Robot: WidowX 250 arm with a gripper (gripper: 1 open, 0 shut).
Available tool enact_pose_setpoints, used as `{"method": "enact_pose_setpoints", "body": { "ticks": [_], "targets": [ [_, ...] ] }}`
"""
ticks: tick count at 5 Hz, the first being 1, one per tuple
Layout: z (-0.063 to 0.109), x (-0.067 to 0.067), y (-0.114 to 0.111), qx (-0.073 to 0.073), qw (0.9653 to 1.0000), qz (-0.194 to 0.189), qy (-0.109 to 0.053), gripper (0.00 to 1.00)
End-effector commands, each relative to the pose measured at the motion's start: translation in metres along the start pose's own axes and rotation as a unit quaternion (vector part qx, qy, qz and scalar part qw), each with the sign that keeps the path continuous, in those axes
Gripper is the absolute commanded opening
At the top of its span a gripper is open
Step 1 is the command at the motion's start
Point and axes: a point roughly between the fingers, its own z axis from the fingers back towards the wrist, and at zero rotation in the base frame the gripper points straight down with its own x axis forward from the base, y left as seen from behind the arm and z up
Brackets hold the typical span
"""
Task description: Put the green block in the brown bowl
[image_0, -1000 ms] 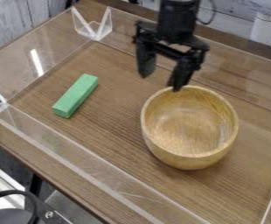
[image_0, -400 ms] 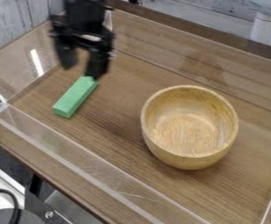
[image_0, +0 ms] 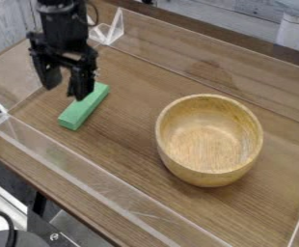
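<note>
The green block (image_0: 84, 106) lies flat on the wooden table, left of centre, its long side running diagonally. My gripper (image_0: 62, 81) hangs pointing down just above and to the left of the block's far end, its black fingers (image_0: 79, 82) spread open with nothing between them. The brown bowl (image_0: 211, 138) stands empty to the right, well apart from both the block and the gripper.
A low clear plastic wall (image_0: 11, 118) rims the wooden table (image_0: 178, 68) on all sides. A small clear bracket (image_0: 108, 32) stands at the far left corner behind the arm.
The gripper has swept from above the bowl's far rim leftward across the table to the green block's far end, staying open. Block and bowl have not moved.
</note>
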Motion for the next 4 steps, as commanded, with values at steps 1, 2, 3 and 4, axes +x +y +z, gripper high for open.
{"method": "enact_pose_setpoints", "body": {
  "ticks": [1, 2, 3, 4],
  "targets": [
    [-0.007, 0.005, 0.009, 0.01, 0.9998, 0.004, -0.014, 1.0],
    [-0.02, 0.008, 0.012, 0.013, 0.9999, 0.008, -0.006, 1.0],
    [-0.027, 0.013, 0.013, 0.012, 0.9999, 0.007, -0.002, 1.0],
    [-0.027, 0.015, 0.011, 0.01, 0.9999, 0.003, -0.004, 1.0]
  ]
}}
